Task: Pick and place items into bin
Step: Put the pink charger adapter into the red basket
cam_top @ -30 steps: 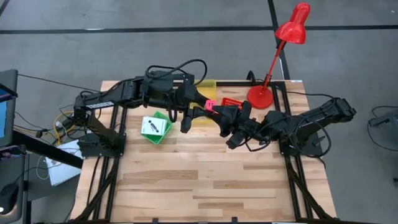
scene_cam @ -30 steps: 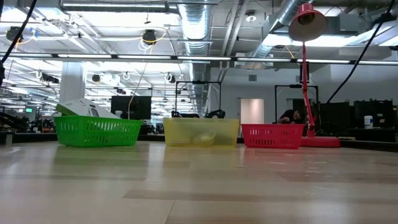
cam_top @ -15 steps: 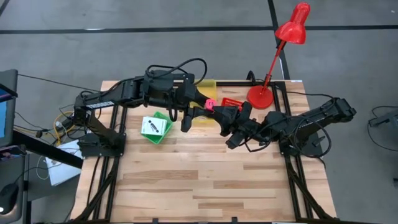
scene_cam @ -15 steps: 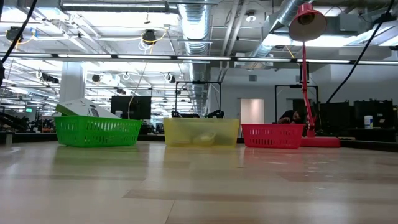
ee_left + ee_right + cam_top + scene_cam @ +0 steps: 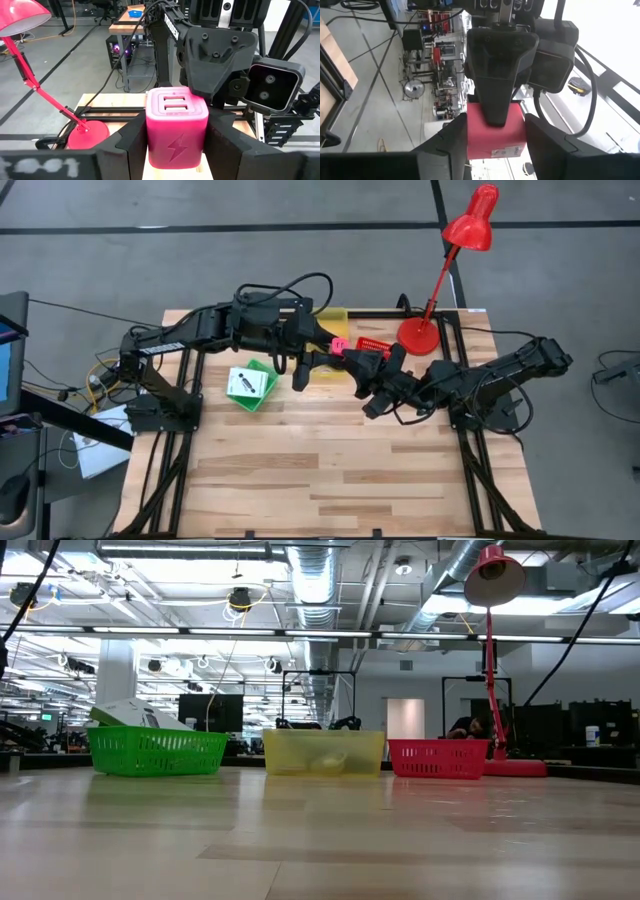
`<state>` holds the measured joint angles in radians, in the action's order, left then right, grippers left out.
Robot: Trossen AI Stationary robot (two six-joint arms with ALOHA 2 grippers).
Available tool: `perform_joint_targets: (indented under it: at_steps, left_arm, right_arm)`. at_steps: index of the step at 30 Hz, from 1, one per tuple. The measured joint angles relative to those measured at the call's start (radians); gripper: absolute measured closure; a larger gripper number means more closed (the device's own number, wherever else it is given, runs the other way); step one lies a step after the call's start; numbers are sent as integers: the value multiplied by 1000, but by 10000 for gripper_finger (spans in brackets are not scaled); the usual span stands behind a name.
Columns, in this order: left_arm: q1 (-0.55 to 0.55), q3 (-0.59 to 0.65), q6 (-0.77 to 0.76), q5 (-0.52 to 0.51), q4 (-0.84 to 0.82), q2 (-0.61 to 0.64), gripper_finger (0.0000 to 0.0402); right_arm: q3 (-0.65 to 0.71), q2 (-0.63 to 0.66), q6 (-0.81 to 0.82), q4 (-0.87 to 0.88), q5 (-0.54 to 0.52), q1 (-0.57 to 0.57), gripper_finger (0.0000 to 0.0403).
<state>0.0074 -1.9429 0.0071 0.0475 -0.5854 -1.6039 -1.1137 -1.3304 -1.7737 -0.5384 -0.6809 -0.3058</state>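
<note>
In the high view, the two dark arms meet just above the centre of the frame, over the pale wooden counter (image 5: 330,470). Between them is a small pink cube-shaped charger block (image 5: 339,347) with a lightning-bolt mark. The left tool (image 5: 176,142) has both fingers pressed against the block's sides, holding it. The right tool (image 5: 495,135) faces it with a finger on either side of the same block; compared with a second ago its fingers have drawn in towards the block, though whether they now press on it cannot be told. Neither arm has visibly shifted in the high view.

A green mesh basket (image 5: 250,387) holding a flat white packet with green print (image 5: 243,384) sits left of centre. A yellow translucent bin (image 5: 323,752), a red mesh basket (image 5: 437,758) and a red desk lamp (image 5: 440,270) stand along the counter's upper edge, all unchanged.
</note>
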Motion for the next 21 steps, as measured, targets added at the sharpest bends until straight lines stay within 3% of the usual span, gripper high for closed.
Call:
perform_joint_targets:
  at_steps: [21]
  left_arm:
    - [-2,1,17,-48,3,0,244]
  right_arm:
    - [-2,0,4,0,-30,-1,246]
